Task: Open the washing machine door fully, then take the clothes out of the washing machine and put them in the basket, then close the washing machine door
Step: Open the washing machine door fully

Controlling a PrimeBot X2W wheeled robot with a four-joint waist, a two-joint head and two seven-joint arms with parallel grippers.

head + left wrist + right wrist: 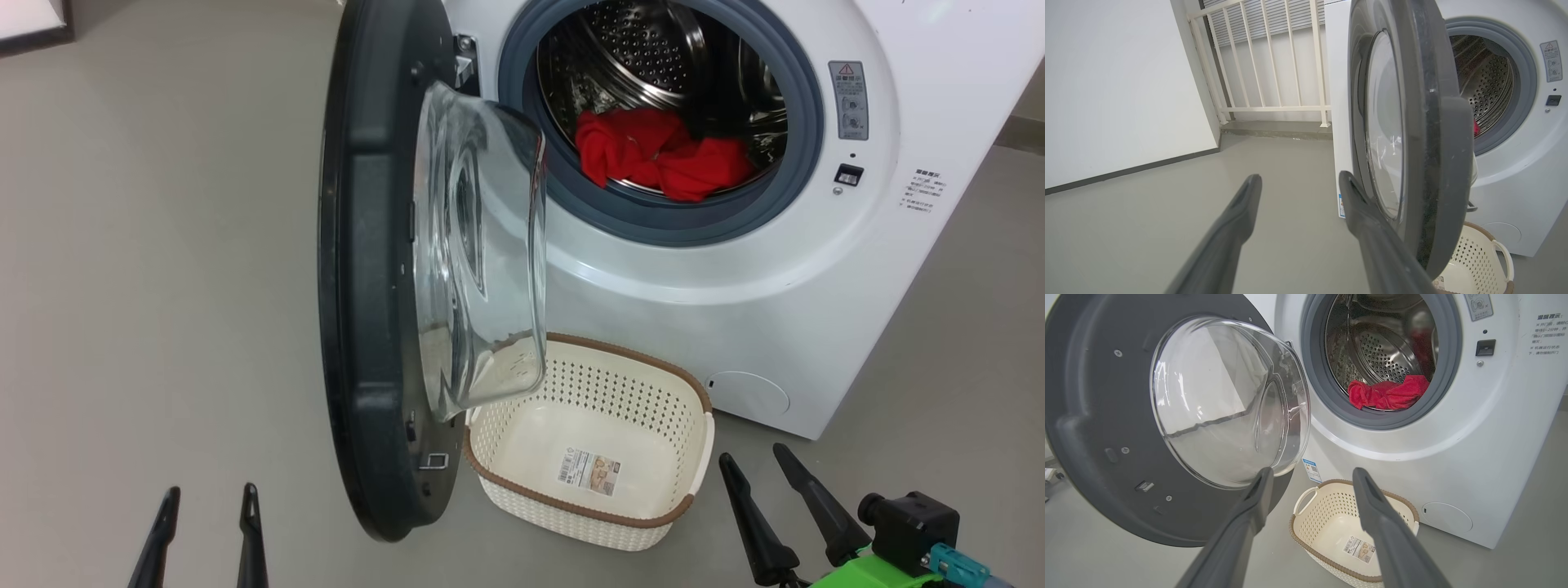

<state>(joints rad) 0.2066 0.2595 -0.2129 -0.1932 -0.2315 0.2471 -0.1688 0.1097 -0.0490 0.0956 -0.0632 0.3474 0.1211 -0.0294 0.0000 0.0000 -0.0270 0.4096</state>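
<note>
a: red clothes sit low at the front lip of the drum, ahead of and above the right gripper, well apart from it. nothing in the basket yet.
b: grippers?
a: both spread wide, holding nothing. left gripper is on the outer side of the washing machine door. in the left wrist view its right-hand finger looks close to the black rim, can't tell if it touches.
b: door fully open?
a: swung out roughly square to the front of the washing machine, so i'd say not fully. its glass bowl hangs between the two grippers, over the basket end on the left gripper's side.
b: why's the basket there?
a: parked on the floor right under the mouth, just ahead of the right gripper, so the carry from drum to basket is short. downside: the bowl overlaps part of it from above, so the clean drop zone is the right half.
b: next?
a: my read: widen the door first, then the right arm reaches up into the drum. cloth looks bunched and soft. pinch a fold, expect it to drag over the grey seal.
</note>
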